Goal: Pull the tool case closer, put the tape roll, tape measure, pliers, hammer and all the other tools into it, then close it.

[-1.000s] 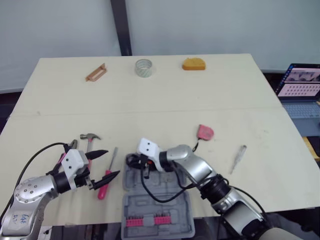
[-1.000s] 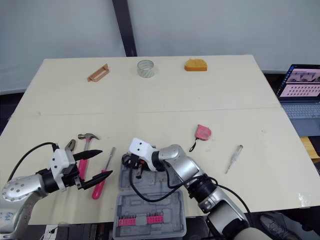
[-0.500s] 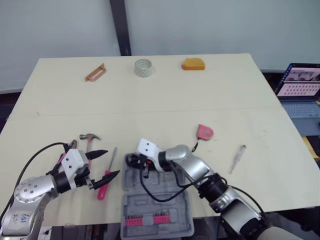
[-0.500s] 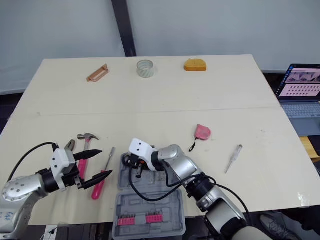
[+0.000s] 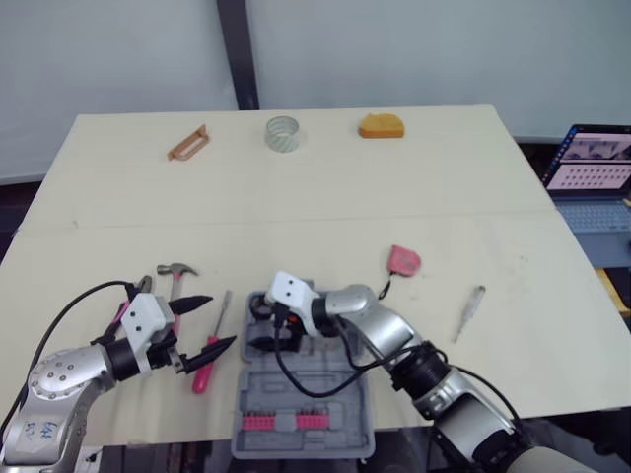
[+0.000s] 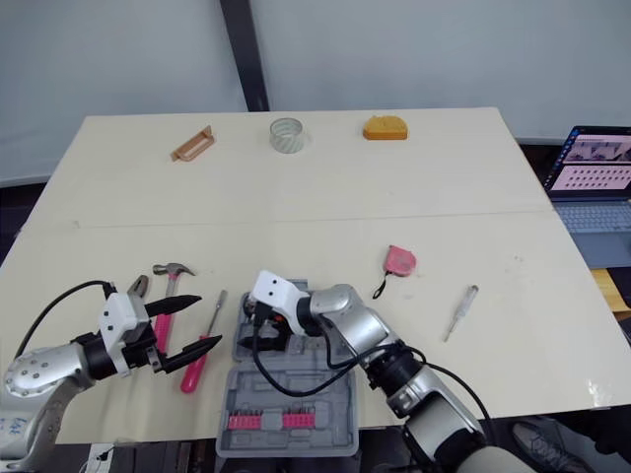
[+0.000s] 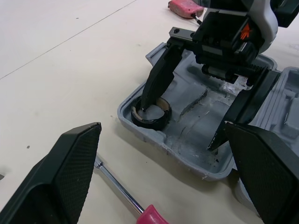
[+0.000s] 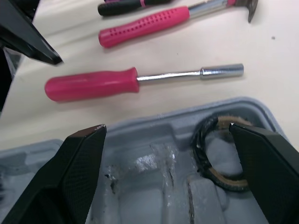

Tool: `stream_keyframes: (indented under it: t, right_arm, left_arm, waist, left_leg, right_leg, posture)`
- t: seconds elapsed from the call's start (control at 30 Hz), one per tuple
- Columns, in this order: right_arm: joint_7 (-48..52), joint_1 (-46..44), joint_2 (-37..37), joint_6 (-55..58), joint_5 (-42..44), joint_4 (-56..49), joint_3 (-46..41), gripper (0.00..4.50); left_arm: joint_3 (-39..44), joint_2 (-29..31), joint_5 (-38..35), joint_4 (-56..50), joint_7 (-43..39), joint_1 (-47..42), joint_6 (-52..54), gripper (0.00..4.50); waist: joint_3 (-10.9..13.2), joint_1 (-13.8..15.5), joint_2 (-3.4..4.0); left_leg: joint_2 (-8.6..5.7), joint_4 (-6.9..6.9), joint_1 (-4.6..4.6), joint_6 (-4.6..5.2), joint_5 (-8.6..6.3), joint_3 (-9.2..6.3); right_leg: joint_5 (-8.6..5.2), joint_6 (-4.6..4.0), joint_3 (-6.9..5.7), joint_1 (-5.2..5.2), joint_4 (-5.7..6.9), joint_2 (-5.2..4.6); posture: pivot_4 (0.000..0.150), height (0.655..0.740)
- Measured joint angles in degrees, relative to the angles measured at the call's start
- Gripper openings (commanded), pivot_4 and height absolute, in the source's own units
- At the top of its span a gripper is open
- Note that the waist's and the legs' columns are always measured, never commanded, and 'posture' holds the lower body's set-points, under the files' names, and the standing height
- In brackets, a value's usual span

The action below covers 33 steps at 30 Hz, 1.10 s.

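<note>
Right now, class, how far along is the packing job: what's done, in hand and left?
Done: the tool case sits open at the near edge with a black tape roll in one corner pocket. In hand: the open right gripper hangs over it, one finger inside that roll; the open left gripper holds nothing. Left: hammer, pliers, pink driver, tape measure, and shutting the case.

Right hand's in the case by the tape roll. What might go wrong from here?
1. One finger of the open right hand sits inside the ring of the tape roll; withdrawing might drag it out.
2. The tool case appears to overhang the near edge of the table, so it may tip as tools go in.
</note>
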Motion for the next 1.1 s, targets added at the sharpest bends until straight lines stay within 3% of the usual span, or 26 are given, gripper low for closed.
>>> stream_keyframes:
  t: [0.2,0.23,0.3,0.5,1.1]
  right_arm:
    - [0.3,0.0,-1.0,0.6,0.7,-0.8,-0.6,4.46]
    - [0.3,0.0,-1.0,0.4,0.9,-0.8,-1.1,4.23]
    - [-0.5,0.0,-0.4,-1.4,1.0,0.0,-2.8,3.65]
    - [-2.6,-0.2,1.2,-6.2,0.7,5.2,-4.5,0.48]
    - [-3.9,-2.3,4.8,-11.8,-0.9,13.7,-5.9,0.48]
  left_arm:
    - [0.0,0.0,0.0,0.0,0.0,0.0,0.0,4.5]
    - [0.0,0.0,0.0,0.0,0.0,0.0,0.0,4.5]
    - [0.0,0.0,0.0,0.0,0.0,0.0,0.0,4.5]
    - [0.0,0.0,0.0,0.0,0.1,0.0,-0.1,4.5]
    - [0.0,0.0,0.0,0.0,0.1,-0.7,-0.1,4.5]
  waist:
    - [0.0,0.0,0.0]
    - [0.0,0.0,0.0]
    - [0.0,0.0,0.0]
    - [0.0,-0.2,0.0]
    - [0.0,-1.2,0.01]
  left_leg:
    - [0.0,0.0,0.0,0.0,0.0,0.01]
    - [0.0,0.0,0.0,0.0,0.0,0.01]
    - [0.0,0.0,0.0,0.0,0.0,0.01]
    - [0.0,-0.03,0.0,0.0,0.0,0.03]
    - [0.01,-0.06,0.0,-0.01,0.0,0.03]
  right_leg:
    - [0.0,0.0,0.0,0.0,0.0,0.0]
    - [0.0,0.0,0.0,0.0,0.0,0.0]
    - [0.0,0.0,0.0,-0.01,0.0,0.0]
    - [0.0,0.0,0.0,-0.02,0.0,0.0]
    - [0.0,0.0,0.0,-0.08,0.05,0.0]
  posture:
    - [0.15,0.74]
    - [0.15,0.74]
    - [0.15,0.74]
    - [0.15,0.74]
    - [0.15,0.74]
